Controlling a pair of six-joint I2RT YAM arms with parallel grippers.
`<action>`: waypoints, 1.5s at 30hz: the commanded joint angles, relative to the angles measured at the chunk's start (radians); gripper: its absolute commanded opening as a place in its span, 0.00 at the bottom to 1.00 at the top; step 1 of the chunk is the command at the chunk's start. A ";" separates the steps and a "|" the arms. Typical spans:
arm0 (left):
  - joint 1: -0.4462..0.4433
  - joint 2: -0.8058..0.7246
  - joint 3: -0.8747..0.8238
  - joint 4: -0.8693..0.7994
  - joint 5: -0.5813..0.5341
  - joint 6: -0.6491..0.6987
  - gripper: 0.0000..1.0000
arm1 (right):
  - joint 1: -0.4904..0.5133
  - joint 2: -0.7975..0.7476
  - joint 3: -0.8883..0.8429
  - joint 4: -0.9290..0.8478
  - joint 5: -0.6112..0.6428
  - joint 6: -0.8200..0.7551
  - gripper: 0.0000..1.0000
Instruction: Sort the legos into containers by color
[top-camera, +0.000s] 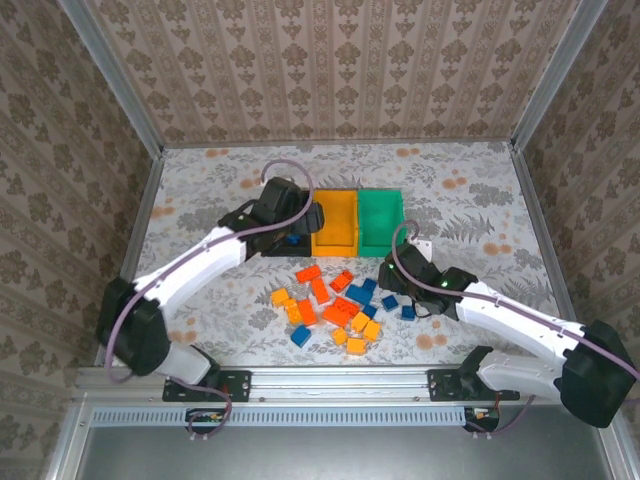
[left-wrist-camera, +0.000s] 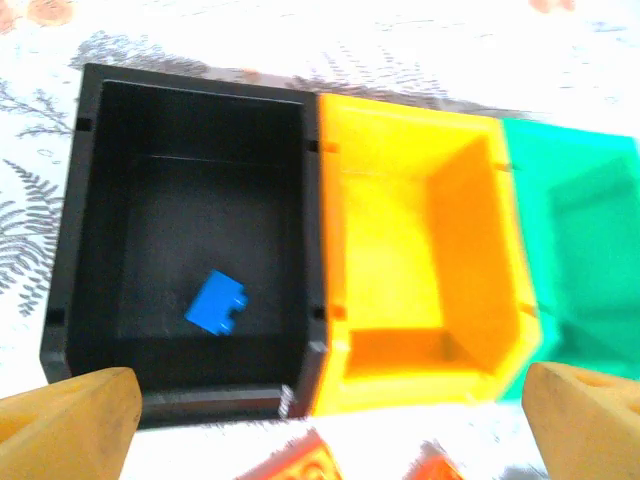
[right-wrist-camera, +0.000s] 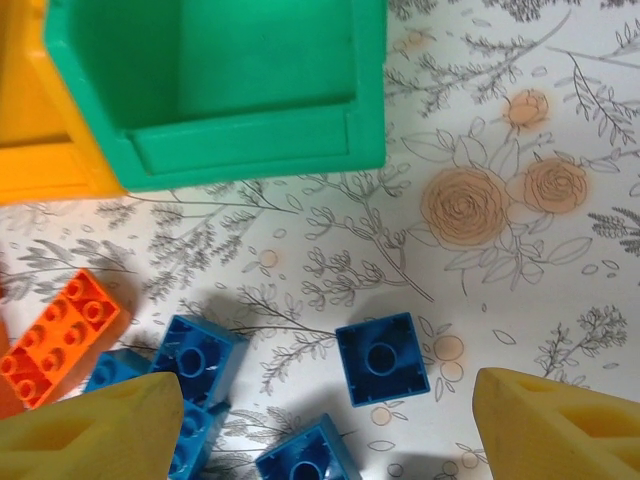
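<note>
My left gripper, fingers spread and empty, hovers at the black bin, where one blue brick lies. My right gripper, also spread, hangs over loose blue bricks near the green bin, toward the middle of the worktop. I should centre on one brick, clear of its neighbours, before closing.

The left arm stretches far forward, the left gripper spread wide. The right arm angles inward, the right gripper gaping too.
</note>
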 joint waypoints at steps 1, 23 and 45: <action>-0.029 -0.111 -0.108 0.010 0.033 -0.009 1.00 | -0.017 0.033 -0.017 -0.047 -0.018 0.023 0.77; -0.048 -0.664 -0.601 -0.086 -0.099 -0.157 1.00 | -0.099 0.309 -0.009 0.070 -0.063 0.000 0.62; 0.034 -0.706 -0.626 -0.162 -0.043 -0.181 1.00 | 0.049 0.431 0.429 0.168 -0.280 -0.247 0.29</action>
